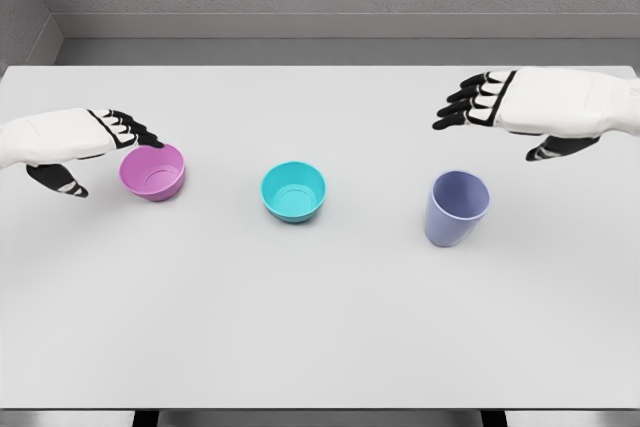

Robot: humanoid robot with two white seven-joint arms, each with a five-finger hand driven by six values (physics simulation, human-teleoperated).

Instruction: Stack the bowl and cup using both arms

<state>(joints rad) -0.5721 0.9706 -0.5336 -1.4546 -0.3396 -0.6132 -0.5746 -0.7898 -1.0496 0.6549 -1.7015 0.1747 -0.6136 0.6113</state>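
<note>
Fingertips of left hand (75,142) overlap pink bowl's (153,172) rim.

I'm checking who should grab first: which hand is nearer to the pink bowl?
Left. The left hand is at the pink bowl, fingertips over its far-left rim. The right hand hovers far across the table, beyond the blue cup.
</note>
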